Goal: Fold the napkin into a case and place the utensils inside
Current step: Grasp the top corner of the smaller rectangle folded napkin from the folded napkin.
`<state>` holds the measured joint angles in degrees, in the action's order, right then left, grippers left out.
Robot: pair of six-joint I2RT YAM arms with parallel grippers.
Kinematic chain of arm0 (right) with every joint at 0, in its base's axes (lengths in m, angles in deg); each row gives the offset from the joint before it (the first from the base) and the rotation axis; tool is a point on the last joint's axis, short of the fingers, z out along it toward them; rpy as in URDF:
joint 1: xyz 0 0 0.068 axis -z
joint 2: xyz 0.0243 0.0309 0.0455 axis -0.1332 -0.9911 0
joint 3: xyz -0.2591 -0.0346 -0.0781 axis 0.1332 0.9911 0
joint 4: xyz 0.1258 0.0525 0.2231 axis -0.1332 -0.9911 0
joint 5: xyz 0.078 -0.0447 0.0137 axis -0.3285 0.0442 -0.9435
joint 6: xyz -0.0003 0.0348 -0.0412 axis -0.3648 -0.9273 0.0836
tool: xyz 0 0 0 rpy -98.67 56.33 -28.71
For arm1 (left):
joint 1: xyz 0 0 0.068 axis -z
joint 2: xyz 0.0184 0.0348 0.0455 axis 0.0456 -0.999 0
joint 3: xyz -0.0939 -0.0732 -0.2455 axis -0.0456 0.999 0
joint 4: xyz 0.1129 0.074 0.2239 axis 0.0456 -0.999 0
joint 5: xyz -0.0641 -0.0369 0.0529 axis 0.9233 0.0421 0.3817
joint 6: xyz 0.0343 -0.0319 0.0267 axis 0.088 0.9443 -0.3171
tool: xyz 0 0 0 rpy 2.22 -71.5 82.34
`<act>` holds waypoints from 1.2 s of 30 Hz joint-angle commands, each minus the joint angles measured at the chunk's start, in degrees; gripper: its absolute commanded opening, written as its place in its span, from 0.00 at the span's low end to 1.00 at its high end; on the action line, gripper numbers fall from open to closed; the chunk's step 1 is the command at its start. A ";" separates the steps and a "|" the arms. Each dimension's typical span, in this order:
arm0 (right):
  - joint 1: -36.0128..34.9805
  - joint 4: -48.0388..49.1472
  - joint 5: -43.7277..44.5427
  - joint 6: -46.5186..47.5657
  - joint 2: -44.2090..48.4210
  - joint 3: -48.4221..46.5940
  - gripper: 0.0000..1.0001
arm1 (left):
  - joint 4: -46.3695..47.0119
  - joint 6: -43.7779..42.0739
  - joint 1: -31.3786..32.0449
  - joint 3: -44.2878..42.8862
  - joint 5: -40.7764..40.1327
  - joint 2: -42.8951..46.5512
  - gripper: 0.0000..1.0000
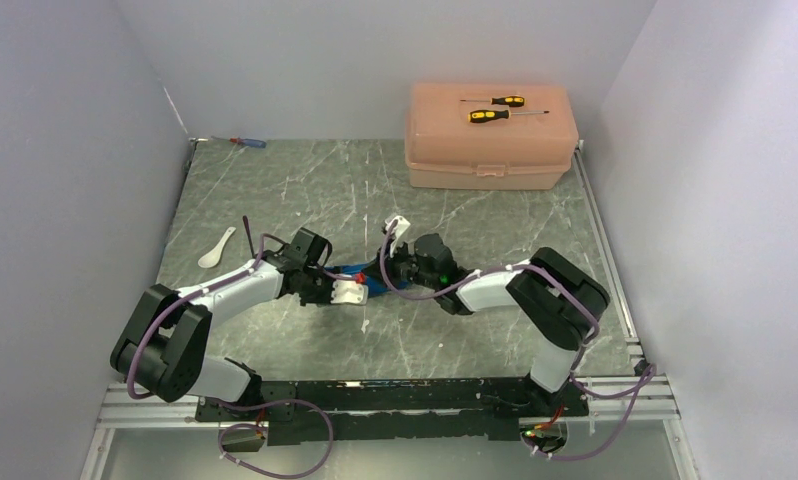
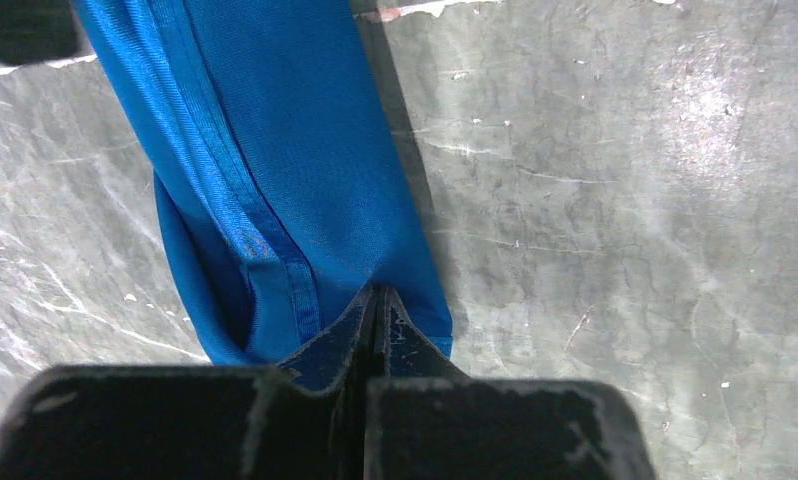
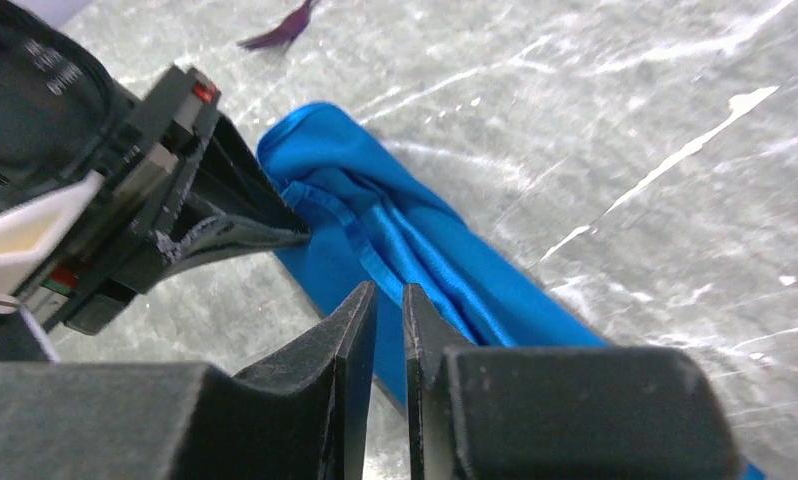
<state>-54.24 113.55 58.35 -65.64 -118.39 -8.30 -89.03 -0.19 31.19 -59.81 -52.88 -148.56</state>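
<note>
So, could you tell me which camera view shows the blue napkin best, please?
The left wrist view: the napkin is seen close up, hems clear, pinched by the left gripper. The right wrist view shows it folded lengthwise; the top view shows only a sliver between the arms.

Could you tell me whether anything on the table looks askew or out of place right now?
The napkin is no neat flat case: it is bunched into a narrow, wrinkled strip, its end pinched by the left gripper. The white spoon and purple fork lie apart from it on the table. Nothing looks spilled or damaged.
</note>
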 commanded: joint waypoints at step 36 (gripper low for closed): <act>-2.59 -1.73 -10.71 -10.66 -20.09 -16.22 0.00 | 4.36 5.78 0.59 1.80 -0.49 4.17 0.03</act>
<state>-57.02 114.88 48.21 -75.34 -136.69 -22.00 -84.81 2.46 31.28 -56.97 -53.36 -146.85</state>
